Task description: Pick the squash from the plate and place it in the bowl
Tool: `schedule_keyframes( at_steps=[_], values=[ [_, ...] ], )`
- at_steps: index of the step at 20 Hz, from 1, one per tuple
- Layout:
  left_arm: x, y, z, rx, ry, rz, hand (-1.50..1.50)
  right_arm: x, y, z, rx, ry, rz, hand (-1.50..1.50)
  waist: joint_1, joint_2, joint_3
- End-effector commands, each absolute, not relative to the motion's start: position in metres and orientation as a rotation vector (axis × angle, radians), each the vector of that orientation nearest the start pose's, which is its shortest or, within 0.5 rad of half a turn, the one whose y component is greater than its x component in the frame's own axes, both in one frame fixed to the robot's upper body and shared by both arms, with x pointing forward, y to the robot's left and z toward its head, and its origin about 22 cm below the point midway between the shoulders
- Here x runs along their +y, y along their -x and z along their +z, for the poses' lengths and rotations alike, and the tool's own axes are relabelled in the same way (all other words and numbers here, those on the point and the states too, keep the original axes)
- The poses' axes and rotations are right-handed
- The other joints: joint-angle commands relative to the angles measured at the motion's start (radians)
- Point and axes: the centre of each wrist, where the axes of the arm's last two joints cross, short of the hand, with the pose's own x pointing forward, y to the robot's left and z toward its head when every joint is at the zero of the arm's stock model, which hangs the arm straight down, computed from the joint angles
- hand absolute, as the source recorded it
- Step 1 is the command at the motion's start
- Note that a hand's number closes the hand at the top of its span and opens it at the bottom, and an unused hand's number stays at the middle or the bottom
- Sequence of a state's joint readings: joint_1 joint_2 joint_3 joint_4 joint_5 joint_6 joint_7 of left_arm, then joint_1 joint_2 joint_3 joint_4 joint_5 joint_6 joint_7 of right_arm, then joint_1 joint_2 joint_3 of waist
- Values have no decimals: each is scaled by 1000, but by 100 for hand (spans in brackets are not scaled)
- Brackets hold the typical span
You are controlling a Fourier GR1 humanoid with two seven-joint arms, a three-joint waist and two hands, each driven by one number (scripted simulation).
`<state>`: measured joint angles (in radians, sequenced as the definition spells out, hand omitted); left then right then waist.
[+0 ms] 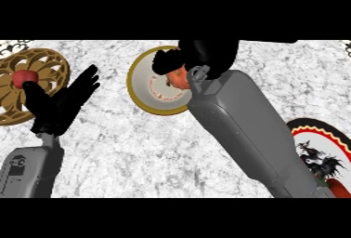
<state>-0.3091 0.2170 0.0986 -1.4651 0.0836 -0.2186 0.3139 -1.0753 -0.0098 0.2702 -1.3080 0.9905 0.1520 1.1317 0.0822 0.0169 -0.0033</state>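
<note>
An orange-red squash [179, 80] shows just under my right hand [205, 53], whose fingers and thumb curl round it. Hand and squash are over the right part of a white, gold-rimmed bowl [139, 88] at the top middle. Most of the squash is hidden by the hand, and I cannot tell whether it touches the bowl. A plate with a black, red and white rooster pattern [310, 135] lies at the lower right, partly under my right forearm. My left hand [58, 104] rests open at the left, fingers up.
A brown openwork plate [48, 60] lies at the far left with a small red fruit [25, 78] on it; my left hand overlaps its lower right edge. The grey marbled counter [130, 148] stretches between the dishes.
</note>
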Motion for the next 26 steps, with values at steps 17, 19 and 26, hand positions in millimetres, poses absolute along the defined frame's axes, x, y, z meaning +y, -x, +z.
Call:
schedule_keyframes(
  at_steps=[17,19,26],
  values=[
    [257,-314,66,-1463,55,-320,0,-64,-446,168,-1171,755,163,-150,53,34,3],
    [260,-324,90,-1480,67,-325,0,-65,-447,164,-1233,742,107,-150,62,35,5],
    [265,-318,75,-1459,37,-334,0,-61,-454,162,-1374,803,81,-150,39,29,3]
  ],
)
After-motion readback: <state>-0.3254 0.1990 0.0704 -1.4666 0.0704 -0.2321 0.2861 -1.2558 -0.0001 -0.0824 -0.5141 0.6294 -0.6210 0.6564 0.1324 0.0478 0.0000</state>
